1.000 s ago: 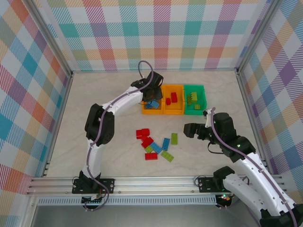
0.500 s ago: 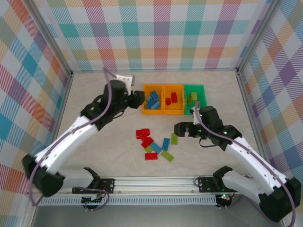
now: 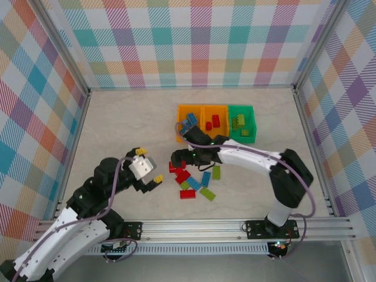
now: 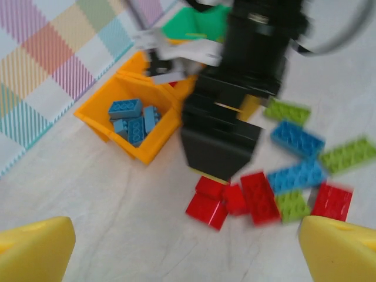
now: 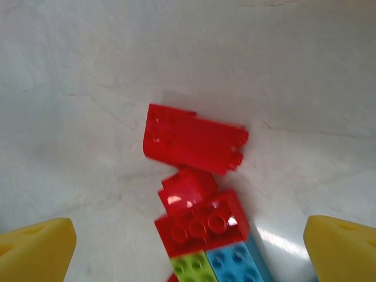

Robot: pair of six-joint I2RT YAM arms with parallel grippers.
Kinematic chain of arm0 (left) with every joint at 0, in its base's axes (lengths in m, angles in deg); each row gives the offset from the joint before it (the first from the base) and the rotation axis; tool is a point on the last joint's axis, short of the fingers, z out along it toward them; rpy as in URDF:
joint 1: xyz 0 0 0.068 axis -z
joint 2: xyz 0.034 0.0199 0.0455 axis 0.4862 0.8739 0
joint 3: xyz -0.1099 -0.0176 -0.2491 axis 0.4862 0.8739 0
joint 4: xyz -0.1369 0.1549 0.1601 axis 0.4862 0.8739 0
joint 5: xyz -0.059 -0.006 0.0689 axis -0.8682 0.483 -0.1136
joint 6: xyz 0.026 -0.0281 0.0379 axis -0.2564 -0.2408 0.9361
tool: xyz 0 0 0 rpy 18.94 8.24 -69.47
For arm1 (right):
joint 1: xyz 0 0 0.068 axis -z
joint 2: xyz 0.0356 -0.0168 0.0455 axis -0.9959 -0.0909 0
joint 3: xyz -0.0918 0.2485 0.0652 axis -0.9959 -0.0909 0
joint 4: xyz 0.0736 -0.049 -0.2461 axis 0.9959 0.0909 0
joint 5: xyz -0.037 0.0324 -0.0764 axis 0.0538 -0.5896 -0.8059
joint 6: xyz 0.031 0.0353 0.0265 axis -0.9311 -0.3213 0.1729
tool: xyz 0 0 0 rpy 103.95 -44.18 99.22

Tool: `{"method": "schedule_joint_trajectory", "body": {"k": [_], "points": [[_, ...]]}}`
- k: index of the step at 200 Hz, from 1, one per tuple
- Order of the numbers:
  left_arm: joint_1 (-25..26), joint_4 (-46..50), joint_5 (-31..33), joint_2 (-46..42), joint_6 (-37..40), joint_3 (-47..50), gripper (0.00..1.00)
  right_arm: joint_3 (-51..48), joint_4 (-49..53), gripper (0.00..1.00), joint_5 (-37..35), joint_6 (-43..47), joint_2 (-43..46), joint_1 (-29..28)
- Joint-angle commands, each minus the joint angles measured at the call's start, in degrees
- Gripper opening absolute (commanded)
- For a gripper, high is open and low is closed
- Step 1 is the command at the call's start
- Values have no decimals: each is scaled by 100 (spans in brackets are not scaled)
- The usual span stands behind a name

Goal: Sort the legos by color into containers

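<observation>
glossy studded plastic legos (image 3: pixel 194 179) in red, blue and lime lie loose mid-frame on the pale marbled table (image 3: pixel 129 123). right jaws hang wide apart over the red bricks (image 5: pixel 195 140), empty. left jaws, yellow-tipped, also apart at lower left. boxy containers (image 3: pixel 216 123) sit up top, blue bricks (image 4: pixel 132 114) in the left orange one.

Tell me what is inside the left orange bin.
Blue bricks lie piled in the left orange bin, at least three of them. The pile hides whatever may lie beneath it.
</observation>
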Motion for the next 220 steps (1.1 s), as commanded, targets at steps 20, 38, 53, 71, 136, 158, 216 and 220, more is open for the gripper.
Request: {"method": "schedule_joint_trajectory", "body": {"k": [20,38,53,71,136,158,216,220], "points": [[-25,-125,-222,-645,1120,355,100,863,331,91,-348,-317,-1004,-154],[-25,121,-477,-567,1267,320,100,1149,512,88,-372,-447,-1357,-157],[-25,228,-760,-435,1388,311,100,1382,746,86,-478,-525,-1586,-179],[-25,172,-1079,-256,1409,311,100,1496,852,80,-588,-551,-1728,-215],[-36,85,-1412,179,1492,258,100,1101,662,56,-838,-711,-1558,-228],[-34,83,-1395,206,1493,267,100,1028,635,51,-819,-696,-1438,-228],[-34,70,-1364,268,1521,267,100,828,448,43,-898,-505,-969,-220],[-34,66,-1369,275,1522,264,100,831,458,43,-921,-486,-935,-219]]}}
